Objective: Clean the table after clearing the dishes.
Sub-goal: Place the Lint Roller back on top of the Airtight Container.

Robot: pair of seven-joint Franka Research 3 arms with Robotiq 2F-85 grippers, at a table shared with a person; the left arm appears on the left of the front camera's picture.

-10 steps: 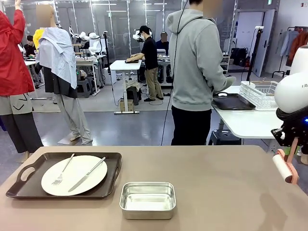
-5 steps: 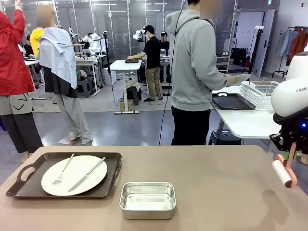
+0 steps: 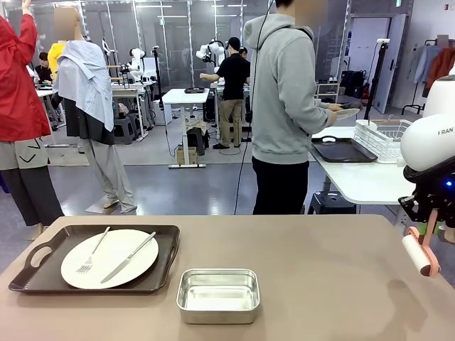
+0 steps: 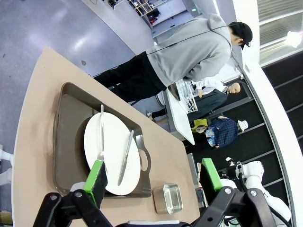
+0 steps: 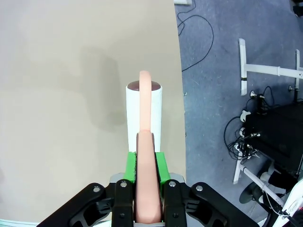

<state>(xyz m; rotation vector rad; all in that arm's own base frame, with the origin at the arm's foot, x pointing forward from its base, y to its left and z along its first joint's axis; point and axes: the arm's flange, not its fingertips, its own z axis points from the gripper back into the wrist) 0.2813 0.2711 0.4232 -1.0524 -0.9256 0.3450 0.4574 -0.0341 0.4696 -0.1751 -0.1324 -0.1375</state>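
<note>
**Dishes half cleared, wiping not yet begun**

One tray (image 3: 43, 264) with its plate (image 3: 110, 259), fork (image 3: 92, 254) and knife (image 3: 128, 258) sits by the left edge of the table (image 3: 341, 284), with a steel pan (image 3: 217, 295) near the middle of the near edge. A second tray (image 3: 343, 150) lies on the white table (image 3: 362, 181) by the person (image 3: 284, 106), so I judge one setting cleared. The right gripper (image 5: 145, 163) is clenched on a lint roller (image 3: 416, 253) over the right edge, seemingly off the surface. The left gripper (image 4: 154, 177) is held nearly level off to the side of the tray, jaws wide and empty.

table (image 3: 320, 284) taupe | tray (image 3: 85, 288) dark brown | plate (image 3: 138, 264) white | roller (image 3: 417, 254) white-pink
</note>
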